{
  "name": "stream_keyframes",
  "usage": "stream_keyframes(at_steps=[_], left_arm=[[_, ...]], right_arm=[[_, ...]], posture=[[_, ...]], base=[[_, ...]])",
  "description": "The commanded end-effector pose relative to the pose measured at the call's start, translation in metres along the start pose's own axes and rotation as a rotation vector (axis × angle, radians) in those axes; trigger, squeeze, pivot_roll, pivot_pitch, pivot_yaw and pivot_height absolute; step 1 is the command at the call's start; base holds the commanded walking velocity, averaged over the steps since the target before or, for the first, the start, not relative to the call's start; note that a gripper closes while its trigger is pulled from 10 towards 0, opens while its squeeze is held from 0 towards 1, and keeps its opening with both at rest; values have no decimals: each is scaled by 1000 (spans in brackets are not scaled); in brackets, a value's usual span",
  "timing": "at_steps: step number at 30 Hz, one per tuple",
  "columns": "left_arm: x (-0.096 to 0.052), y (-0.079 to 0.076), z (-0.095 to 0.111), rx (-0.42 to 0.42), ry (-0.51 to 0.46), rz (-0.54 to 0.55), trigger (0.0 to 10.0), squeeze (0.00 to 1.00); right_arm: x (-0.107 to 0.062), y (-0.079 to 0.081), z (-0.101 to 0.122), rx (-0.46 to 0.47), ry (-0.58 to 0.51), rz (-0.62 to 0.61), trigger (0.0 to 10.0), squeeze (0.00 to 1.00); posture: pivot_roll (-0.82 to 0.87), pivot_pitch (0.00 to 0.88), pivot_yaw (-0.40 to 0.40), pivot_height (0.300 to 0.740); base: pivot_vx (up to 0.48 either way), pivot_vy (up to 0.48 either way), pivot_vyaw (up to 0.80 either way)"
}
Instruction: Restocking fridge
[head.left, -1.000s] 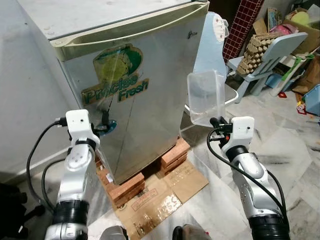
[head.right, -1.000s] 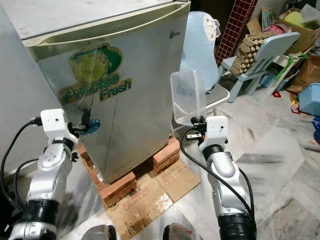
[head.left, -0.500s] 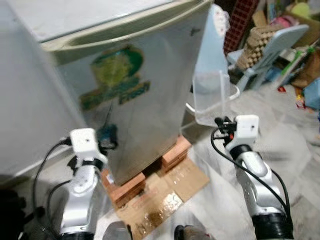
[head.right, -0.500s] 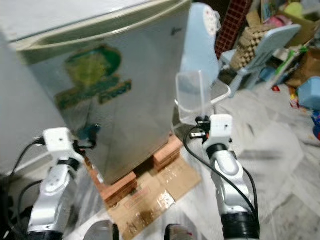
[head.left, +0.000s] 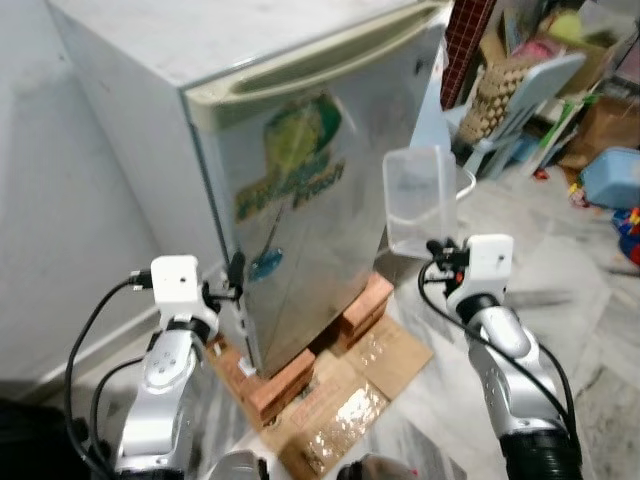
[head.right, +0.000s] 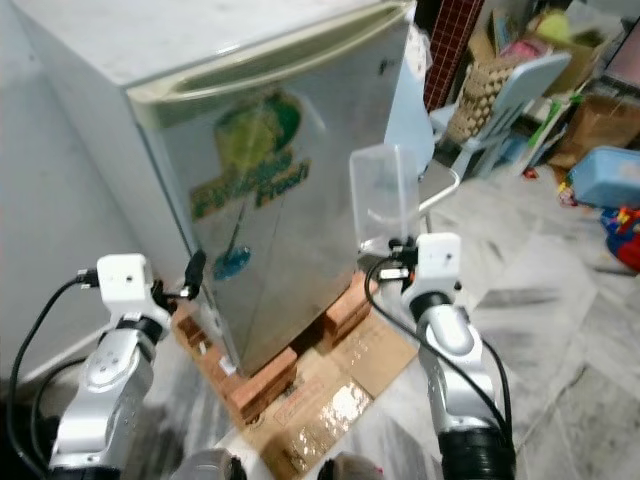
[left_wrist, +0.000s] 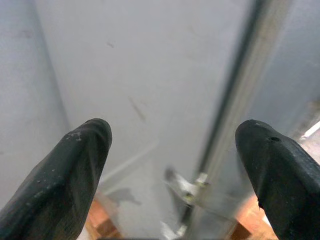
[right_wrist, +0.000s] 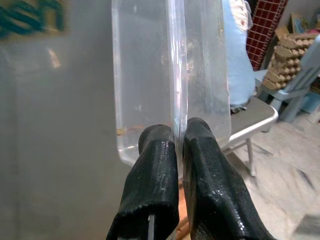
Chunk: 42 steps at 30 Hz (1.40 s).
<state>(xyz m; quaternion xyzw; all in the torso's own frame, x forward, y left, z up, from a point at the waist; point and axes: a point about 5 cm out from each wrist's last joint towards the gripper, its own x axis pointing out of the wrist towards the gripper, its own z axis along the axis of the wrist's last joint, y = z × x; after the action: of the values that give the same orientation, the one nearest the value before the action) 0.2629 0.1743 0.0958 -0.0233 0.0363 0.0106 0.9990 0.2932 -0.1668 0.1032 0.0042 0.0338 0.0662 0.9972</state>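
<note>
Right gripper (head.left: 438, 247) pinches your one clear container (head.left: 420, 200) by its wall, upright before the fridge (head.left: 300, 180).
Wrist views: container (right_wrist: 170, 75) looks empty; left gripper (left_wrist: 172, 145) spread wide, now at the fridge's hinge corner, not its door as before.
</note>
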Motion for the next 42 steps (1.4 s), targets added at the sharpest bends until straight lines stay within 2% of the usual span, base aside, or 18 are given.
stream_keyframes(at_steps=[1, 12, 21, 25, 28, 33, 37, 42], left_arm=[[2, -10, 3, 1, -12, -26, 10000, 0], [2, -15, 2, 7, -12, -29, 10000, 0], [4, -16, 4, 6, -23, -21, 10000, 0], [5, -12, 3, 26, -22, 38, 10000, 0], [5, -3, 2, 67, -18, 138, 10000, 0], [4, 9, 3, 99, -23, 220, 10000, 0], [6, 9, 1, 71, -10, 161, 10000, 0], [18, -1, -3, 26, 44, -16, 10000, 0]], right_arm=[[0, -9, 1, -9, 0, -34, 10000, 0], [1, -8, 0, -13, -2, -37, 10000, 0], [3, -10, 1, -23, -3, -36, 10000, 0], [5, -10, 0, -27, 1, -29, 10000, 0], [4, -5, 2, -44, -15, 20, 10000, 0], [4, -5, 1, -55, -9, 9, 10000, 0], [4, -7, -1, -54, 0, -3, 10000, 0], [6, -8, 0, -58, -3, -6, 10000, 0]], posture=[[14, 58, -52, 740], [15, 59, -46, 740], [17, 53, -47, 740], [18, 50, -48, 740], [18, 48, -48, 740], [19, 50, -52, 740], [20, 53, -55, 740], [18, 57, -65, 740]], base=[[0, 0, 0], [0, 0, 0], [0, -340, 0], [0, 0, 0], [0, 0, 156], [0, 0, 569], [0, 0, 0], [0, 0, 0]])
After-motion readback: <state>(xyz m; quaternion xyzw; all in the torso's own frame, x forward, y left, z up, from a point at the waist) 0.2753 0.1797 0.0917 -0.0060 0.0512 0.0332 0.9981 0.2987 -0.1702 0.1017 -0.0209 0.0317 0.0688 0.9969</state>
